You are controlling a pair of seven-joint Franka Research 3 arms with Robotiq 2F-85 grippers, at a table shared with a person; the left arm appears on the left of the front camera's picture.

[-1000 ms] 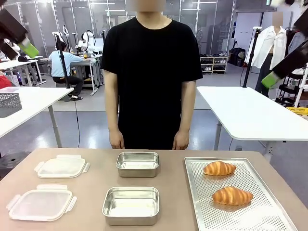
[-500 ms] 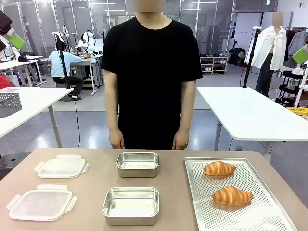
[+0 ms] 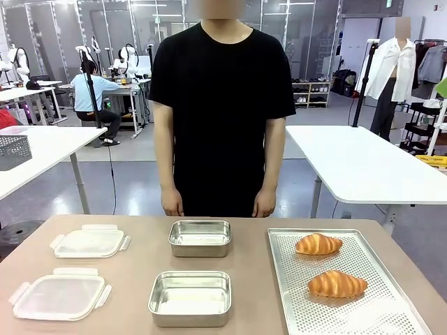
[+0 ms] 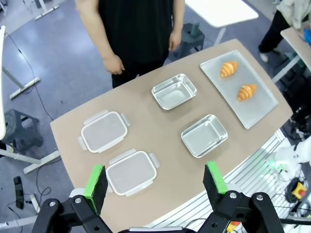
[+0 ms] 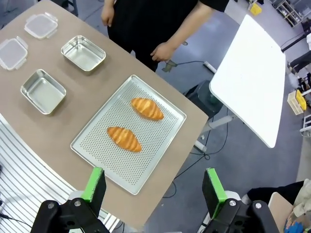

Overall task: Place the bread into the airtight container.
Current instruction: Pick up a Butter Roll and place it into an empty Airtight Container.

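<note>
Both arms' jaws hang wide open and empty above the desk [image 3: 136, 279], while the croissants [image 3: 337, 283], on the perforated tray [image 3: 380, 310] beside the steel containers [image 3: 190, 299], look light, flaky and crushable, likely best pinched gently across the thick middle.

Left gripper [image 4: 154, 182] hangs high, pointing down, jaws spread wide, holding nothing; right gripper [image 5: 154, 185] likewise high, jaws wide apart, empty.

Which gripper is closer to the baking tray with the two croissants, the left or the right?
Right. The right gripper hangs high, almost above the tray; the left gripper hangs high on the lids' side, far from it.
</note>
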